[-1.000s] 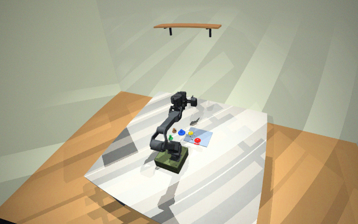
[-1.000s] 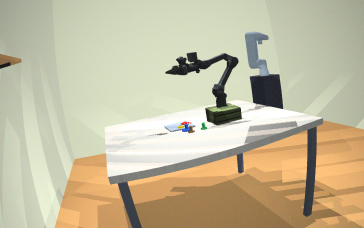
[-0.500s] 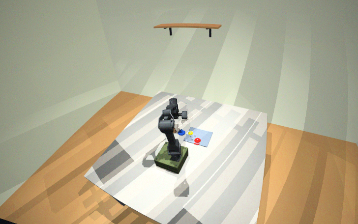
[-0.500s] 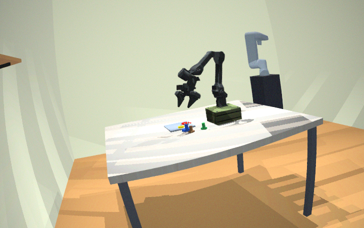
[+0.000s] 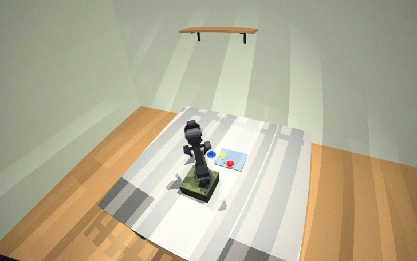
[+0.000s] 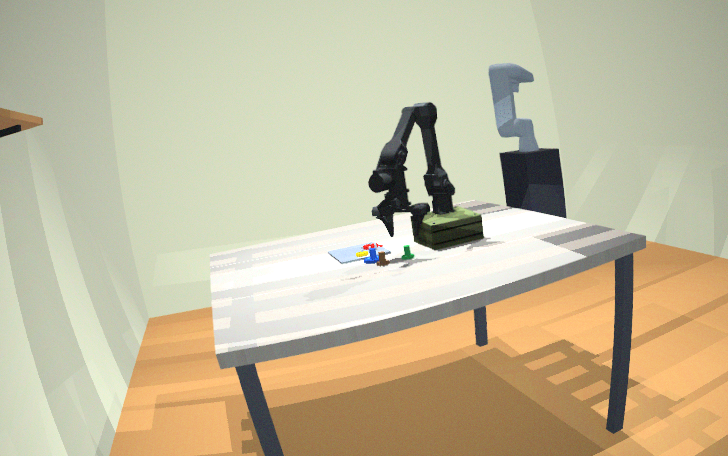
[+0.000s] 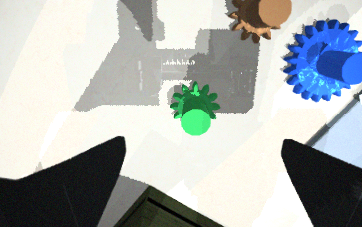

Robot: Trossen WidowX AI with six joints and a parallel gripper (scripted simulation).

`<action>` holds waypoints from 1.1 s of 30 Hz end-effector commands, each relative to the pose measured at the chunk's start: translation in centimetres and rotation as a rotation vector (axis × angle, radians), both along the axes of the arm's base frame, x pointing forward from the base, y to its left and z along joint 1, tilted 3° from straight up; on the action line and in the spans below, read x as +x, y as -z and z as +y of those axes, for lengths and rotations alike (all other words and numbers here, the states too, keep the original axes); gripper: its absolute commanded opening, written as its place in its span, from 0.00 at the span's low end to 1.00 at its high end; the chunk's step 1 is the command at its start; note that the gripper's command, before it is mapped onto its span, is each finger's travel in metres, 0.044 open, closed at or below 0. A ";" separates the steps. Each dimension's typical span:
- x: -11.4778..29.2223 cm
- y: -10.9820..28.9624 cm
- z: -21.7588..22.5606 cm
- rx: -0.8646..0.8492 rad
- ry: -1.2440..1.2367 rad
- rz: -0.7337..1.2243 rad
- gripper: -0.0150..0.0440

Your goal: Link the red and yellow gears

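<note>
The grey board holds the red gear and the yellow gear, with small bare pegs between them. Three loose gears stand upright on the table: blue beside the board, brown next to it, and green nearer the arm's base. My gripper is open and empty, pointing down above the table, with the green gear ahead between the fingers' lines in the wrist view. The arm hides the green gear in the top view.
The arm's green base block stands close behind the green gear. The brown and blue gears stand close together, between the green gear and the board's side. A second, grey arm stands on a dark pedestal beyond the table.
</note>
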State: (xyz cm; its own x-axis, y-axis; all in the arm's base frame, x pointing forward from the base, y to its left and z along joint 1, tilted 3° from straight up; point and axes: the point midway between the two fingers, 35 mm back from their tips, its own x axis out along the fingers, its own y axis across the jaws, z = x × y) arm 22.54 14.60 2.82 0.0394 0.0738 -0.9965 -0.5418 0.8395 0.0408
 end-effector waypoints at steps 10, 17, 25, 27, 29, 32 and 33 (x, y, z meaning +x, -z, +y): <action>0.0 2.1 0.5 0.000 -0.003 0.009 1.00; 0.0 3.2 0.6 0.000 -0.003 0.009 1.00; 0.0 4.1 0.7 0.000 -0.003 0.009 1.00; 0.0 4.1 0.7 0.000 -0.003 0.009 1.00; 0.0 4.1 0.7 0.000 -0.003 0.009 0.91; 0.0 4.1 0.7 0.000 -0.003 0.009 0.78; 0.0 4.1 0.7 0.000 -0.003 0.009 0.73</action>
